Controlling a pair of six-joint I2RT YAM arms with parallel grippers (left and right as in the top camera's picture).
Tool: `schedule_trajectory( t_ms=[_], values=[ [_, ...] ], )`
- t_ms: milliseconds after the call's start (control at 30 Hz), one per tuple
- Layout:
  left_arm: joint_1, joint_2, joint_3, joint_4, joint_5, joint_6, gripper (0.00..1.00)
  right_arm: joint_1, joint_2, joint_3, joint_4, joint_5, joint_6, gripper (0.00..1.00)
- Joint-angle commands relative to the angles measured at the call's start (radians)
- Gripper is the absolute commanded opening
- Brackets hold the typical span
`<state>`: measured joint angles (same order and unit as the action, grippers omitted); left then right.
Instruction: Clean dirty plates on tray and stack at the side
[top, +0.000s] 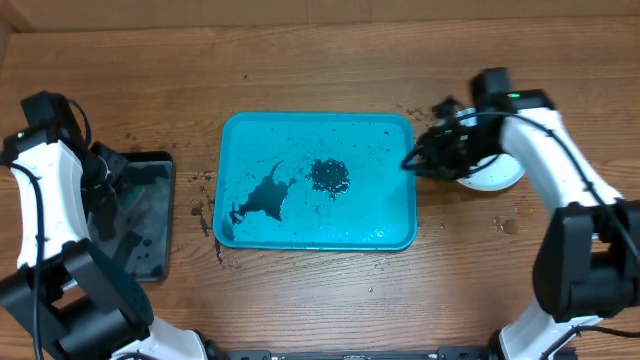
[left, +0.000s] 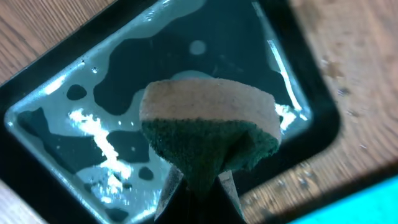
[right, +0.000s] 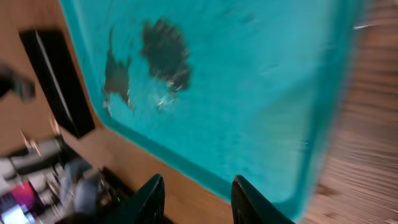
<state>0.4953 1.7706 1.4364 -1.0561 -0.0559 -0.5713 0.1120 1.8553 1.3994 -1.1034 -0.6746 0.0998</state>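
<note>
The turquoise tray (top: 370, 215) lies mid-table with dark smears and specks and no plates on it; it also fills the right wrist view (right: 261, 74). A stack of plates (top: 495, 180), white on top, sits on the table right of the tray, partly hidden by my right arm. My right gripper (top: 412, 160) is open and empty at the tray's right rim (right: 198, 180). My left gripper (top: 105, 178) is shut on a sponge (left: 205, 118), tan on top and green below, above the black tray (left: 314, 99).
The black tray (top: 150, 250) at the left holds shallow water and shows in the right wrist view (right: 56, 81). Dark crumbs are scattered on the wood around the turquoise tray, thickest near its upper right corner (top: 410, 108).
</note>
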Motion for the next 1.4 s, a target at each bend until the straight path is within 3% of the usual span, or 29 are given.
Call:
schedule_trajectory(
  t_ms=[0,133,233,367,633,800,933,1100,1267,1367],
  values=[
    [0.026,0.047,-0.021,0.019,-0.014,-0.009,0.04,0.085,-0.019,0.003,0.014,-0.019,-0.013,0.38],
    [0.037,0.098,-0.021,0.024,0.002,0.0,0.04,0.143,-0.024,0.003,0.026,-0.015,0.032,0.4],
    [0.037,0.134,-0.021,0.029,0.0,0.003,0.19,0.156,-0.042,0.003,0.032,-0.015,0.058,0.42],
    [0.037,0.156,-0.021,0.036,0.0,0.011,0.19,0.156,-0.094,0.003,0.031,-0.015,0.058,0.47],
    [0.039,0.168,-0.001,0.029,0.004,0.018,0.36,0.156,-0.314,0.003,0.027,0.041,0.074,0.59],
    [0.039,0.159,0.114,-0.104,0.01,0.018,0.39,0.156,-0.473,0.003,0.005,0.179,0.114,0.63],
    [0.039,0.139,0.279,-0.24,0.193,0.159,0.45,0.156,-0.613,0.003,-0.011,0.202,0.123,0.66],
    [0.038,0.03,0.342,-0.288,0.444,0.308,0.63,0.156,-0.771,0.003,-0.072,0.29,0.141,0.66],
    [0.015,-0.138,0.341,-0.332,0.465,0.365,0.82,0.156,-0.914,0.002,-0.15,0.385,0.141,0.67],
    [-0.023,-0.249,0.336,-0.349,0.465,0.389,0.85,0.156,-0.995,0.001,-0.166,0.391,0.141,0.69]
  ],
)
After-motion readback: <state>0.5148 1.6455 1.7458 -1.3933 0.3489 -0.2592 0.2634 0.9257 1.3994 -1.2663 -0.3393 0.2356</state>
